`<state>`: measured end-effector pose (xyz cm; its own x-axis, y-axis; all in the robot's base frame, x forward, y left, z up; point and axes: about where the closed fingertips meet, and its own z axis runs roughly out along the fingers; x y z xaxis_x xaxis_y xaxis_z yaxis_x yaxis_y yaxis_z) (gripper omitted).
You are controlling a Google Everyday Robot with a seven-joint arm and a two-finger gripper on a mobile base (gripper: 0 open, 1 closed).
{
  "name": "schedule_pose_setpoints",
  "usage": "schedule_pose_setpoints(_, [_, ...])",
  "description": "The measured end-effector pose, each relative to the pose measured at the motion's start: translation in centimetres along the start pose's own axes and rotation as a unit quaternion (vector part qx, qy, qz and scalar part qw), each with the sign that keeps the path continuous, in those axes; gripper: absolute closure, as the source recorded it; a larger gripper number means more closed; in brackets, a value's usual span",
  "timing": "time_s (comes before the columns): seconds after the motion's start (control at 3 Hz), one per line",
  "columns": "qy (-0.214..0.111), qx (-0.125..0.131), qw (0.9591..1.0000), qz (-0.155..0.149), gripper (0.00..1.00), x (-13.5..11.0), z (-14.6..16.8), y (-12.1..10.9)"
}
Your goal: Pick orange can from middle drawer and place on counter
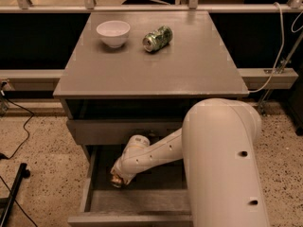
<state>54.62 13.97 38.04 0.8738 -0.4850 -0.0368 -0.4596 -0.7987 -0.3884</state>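
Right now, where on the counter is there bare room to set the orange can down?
Bare: the counter's front half, nearer than the white bowl and green can, and its right side. Crowded: back left. The gripper is in the middle drawer, at the orange can.
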Motion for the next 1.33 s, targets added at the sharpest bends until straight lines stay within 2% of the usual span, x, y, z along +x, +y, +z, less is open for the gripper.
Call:
schedule_pose_setpoints(0.33, [-0.025,0.013,0.9996,0.005,0.61,-0.8,0.4,0.1])
schedule_pose_setpoints(0.67, [-0.048,0.04,0.998,0.013,0.72,-1.3,-0.2,-0.1])
schedule_pose_setpoints(1.0, [-0.079,0.099,0.9918,0.015,0.9,-3.6,-4.5,-1.0])
schedule_pose_setpoints(1.33, [-0.083,0.161,0.9835,-0.01,0.9,-6.4,-11.4,-1.2])
